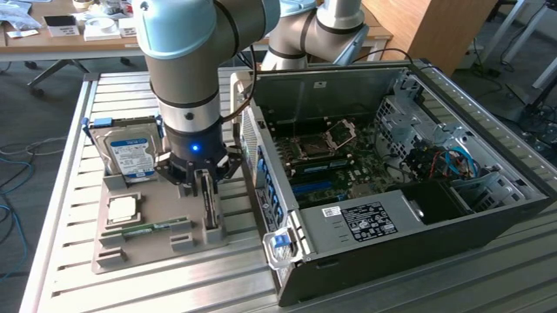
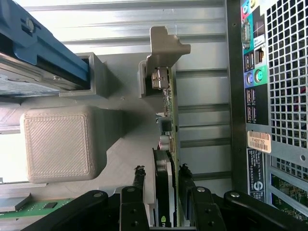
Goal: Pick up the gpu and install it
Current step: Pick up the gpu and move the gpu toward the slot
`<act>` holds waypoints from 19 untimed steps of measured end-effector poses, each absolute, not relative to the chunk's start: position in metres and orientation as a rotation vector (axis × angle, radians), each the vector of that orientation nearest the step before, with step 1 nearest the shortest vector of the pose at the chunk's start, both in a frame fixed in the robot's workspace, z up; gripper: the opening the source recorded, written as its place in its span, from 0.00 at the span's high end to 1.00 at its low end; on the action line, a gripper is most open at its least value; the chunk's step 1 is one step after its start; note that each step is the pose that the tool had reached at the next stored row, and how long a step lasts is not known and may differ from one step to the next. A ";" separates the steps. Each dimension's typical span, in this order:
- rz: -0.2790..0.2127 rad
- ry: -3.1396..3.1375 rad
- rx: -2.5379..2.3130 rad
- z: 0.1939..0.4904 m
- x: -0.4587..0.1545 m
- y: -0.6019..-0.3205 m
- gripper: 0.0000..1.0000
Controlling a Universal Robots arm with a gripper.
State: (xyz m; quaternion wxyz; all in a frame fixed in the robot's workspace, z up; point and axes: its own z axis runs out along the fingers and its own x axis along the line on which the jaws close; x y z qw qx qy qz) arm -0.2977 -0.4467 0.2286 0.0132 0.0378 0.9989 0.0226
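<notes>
Jaws spread, gripping nothing, straddling the gpu upright on edge in its holder, long axis running between them.

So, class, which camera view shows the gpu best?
The wrist view: the gpu stands edge-on, silver bracket visible, between the fingers of the open hand. The exterior view shows it as a thin dark strip beneath the arm.
</notes>
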 end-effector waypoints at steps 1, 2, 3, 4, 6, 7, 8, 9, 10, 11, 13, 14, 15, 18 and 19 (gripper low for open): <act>0.071 3.112 0.118 0.229 -0.298 -0.447 0.58; 0.071 3.112 0.118 0.229 -0.298 -0.447 0.58; 0.070 3.112 0.118 0.229 -0.298 -0.447 0.58; 0.071 3.112 0.118 0.229 -0.298 -0.447 0.58; 0.071 3.112 0.118 0.229 -0.298 -0.447 0.58; 0.070 3.112 0.118 0.229 -0.298 -0.447 0.58; 0.070 3.112 0.118 0.229 -0.298 -0.447 0.60; 0.071 3.112 0.118 0.229 -0.298 -0.447 0.60; 0.070 3.112 0.118 0.229 -0.298 -0.447 0.66; 0.070 3.112 0.118 0.229 -0.298 -0.447 0.73; 0.071 3.112 0.118 0.229 -0.298 -0.447 0.73; 0.070 3.112 0.118 0.229 -0.298 -0.447 0.73; 0.070 3.112 0.118 0.229 -0.298 -0.447 0.73; 0.070 3.112 0.118 0.229 -0.298 -0.447 0.73; 0.071 3.112 0.118 0.229 -0.298 -0.447 0.73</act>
